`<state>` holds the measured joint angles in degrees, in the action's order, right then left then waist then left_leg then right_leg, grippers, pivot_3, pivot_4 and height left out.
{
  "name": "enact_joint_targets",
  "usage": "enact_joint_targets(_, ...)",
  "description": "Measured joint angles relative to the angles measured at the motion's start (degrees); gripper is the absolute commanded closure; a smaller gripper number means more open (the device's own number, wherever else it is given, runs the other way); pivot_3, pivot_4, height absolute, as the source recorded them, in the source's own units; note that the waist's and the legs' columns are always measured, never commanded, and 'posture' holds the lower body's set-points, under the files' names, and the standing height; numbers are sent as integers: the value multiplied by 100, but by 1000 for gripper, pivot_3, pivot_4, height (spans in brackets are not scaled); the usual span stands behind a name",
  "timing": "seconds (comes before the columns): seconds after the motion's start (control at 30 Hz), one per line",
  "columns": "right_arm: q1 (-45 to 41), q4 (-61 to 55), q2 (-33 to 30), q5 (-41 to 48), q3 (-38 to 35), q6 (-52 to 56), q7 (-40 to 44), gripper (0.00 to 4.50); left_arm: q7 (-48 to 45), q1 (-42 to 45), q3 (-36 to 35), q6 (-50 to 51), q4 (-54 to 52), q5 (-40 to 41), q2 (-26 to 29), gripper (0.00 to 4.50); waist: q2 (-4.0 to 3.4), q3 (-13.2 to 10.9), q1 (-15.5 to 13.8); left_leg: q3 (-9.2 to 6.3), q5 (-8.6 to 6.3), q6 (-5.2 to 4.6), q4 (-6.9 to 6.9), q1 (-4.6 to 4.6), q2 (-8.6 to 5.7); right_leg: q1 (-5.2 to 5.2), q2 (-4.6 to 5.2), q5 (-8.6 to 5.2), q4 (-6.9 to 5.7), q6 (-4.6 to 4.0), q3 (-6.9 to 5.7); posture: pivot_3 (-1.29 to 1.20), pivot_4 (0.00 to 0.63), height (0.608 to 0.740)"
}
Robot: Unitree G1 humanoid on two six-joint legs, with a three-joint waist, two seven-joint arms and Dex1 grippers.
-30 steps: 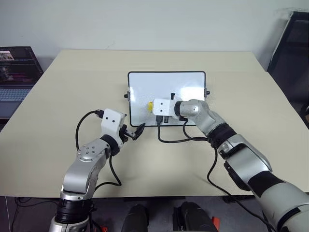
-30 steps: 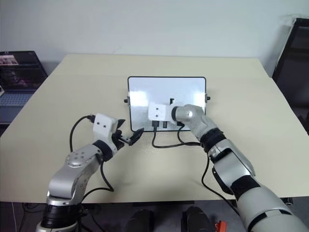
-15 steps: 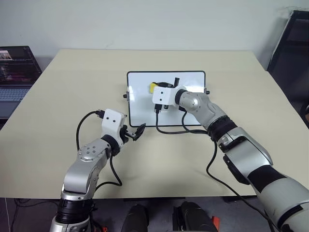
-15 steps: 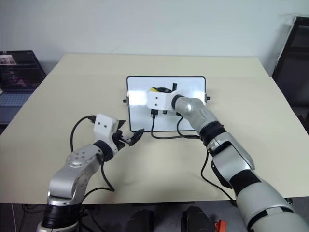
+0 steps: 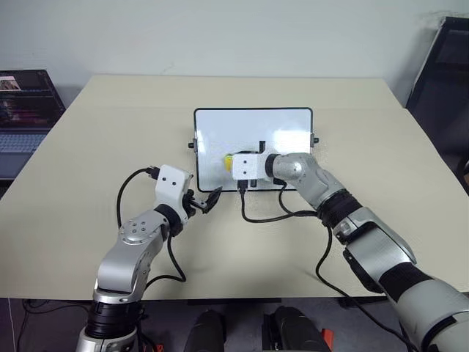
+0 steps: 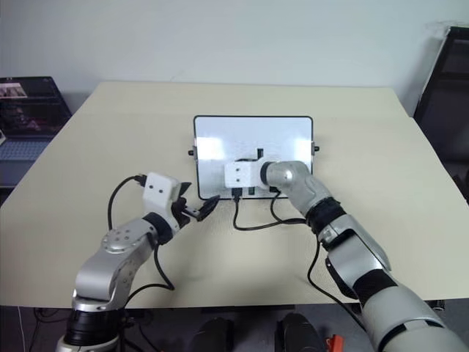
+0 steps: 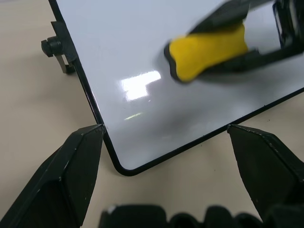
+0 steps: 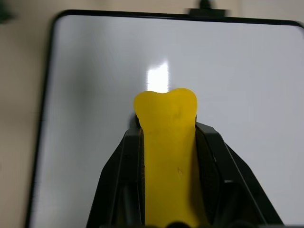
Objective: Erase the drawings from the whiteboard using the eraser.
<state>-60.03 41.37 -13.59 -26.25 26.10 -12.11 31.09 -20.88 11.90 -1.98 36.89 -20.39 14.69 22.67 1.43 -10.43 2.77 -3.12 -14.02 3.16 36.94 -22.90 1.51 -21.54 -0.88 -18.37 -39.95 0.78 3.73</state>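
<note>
We are mid-wipe: our right gripper clamps the small yellow block eraser over the glossy black-framed whiteboard, left gripper released at its corner on the beige counter; next, sweep any remaining marks.

A beige table carries the whiteboard.
</note>
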Motion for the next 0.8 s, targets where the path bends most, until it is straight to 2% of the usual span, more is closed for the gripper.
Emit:
enact_joint_targets(0.23, 1014, -1568, -439, 554, -983, 269, -372, 3411, -43, 178, 76, -1, 17, -7, 5, 0, 0, 0, -66, 3, -1, 0, -4, -6, 2, -3, 0, -1, 9, 1, 2, 0, 150, 740)
enact_joint_targets(0.4, 2293, -3452, -555, 1191, -1994, 1358, -573, 3411, -525, 618, 243, -1, 51, 60, 294, 0, 1, 0, -106, 5, -1, 1, -4, -3, 1, 1, -1, -1, 10, 2, 4, 0, 150, 740)
enact_joint_targets(0.6, 4087, -5241, -138, 1728, -2603, 3179, -868, 3411, -1476, 1295, 727, -182, 357, 191, 470, 0, -2, -2, -91, 11, 0, 1, -3, -2, -1, -1, -5, -2, 7, 3, 10, 0, 150, 740)
enact_joint_targets(0.8, 4865, -6123, 137, 1850, -2996, 4307, -1432, 3411, -2327, 2126, 1480, -531, 1043, 148, 268, 0, -3, -2, -94, 22, 0, 0, -1, -1, -6, 1, -9, -3, 6, 5, 13, 0, 150, 740)
